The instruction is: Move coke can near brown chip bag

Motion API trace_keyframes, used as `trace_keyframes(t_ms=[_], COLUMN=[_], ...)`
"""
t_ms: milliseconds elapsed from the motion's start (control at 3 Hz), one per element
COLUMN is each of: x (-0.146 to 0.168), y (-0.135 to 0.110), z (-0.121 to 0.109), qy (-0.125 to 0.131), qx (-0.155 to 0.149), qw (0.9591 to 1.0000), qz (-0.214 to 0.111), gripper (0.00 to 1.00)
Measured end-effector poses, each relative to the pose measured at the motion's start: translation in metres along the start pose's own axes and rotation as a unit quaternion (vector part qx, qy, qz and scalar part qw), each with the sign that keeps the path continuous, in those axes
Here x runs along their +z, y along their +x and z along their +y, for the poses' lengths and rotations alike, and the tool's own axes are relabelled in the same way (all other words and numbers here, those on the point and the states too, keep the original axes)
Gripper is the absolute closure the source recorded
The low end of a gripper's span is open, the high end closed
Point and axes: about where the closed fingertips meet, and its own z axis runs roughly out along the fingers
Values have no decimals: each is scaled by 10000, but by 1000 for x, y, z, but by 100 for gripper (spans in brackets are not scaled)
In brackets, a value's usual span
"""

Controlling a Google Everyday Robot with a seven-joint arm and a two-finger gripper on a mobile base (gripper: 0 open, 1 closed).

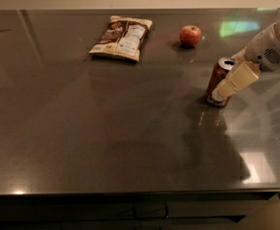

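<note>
The coke can [215, 80], red with a silver open top, stands upright on the dark table at the right. My gripper [227, 86] comes in from the right edge on a white arm. Its cream part lies across the can's right side and hides that side. The brown chip bag [122, 38] lies flat at the back, left of centre, well away from the can and the gripper.
A red apple [190, 35] sits at the back, between the bag and the can. The dark glossy table [106, 128] has its front edge near the bottom of the view. Drawers show below the front edge.
</note>
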Motion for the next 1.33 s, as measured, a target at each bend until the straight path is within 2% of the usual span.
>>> trace_keyframes(t_ms=[667,1000,1333], x=[-3,-1,7], y=[-6,-24,-56], z=[0,0,0], qy=[-27,-97,-213], qx=[56,-52,-250], qw=[10000,9999,9993], qz=[-32,-69,-203], gripper=[62,86,100])
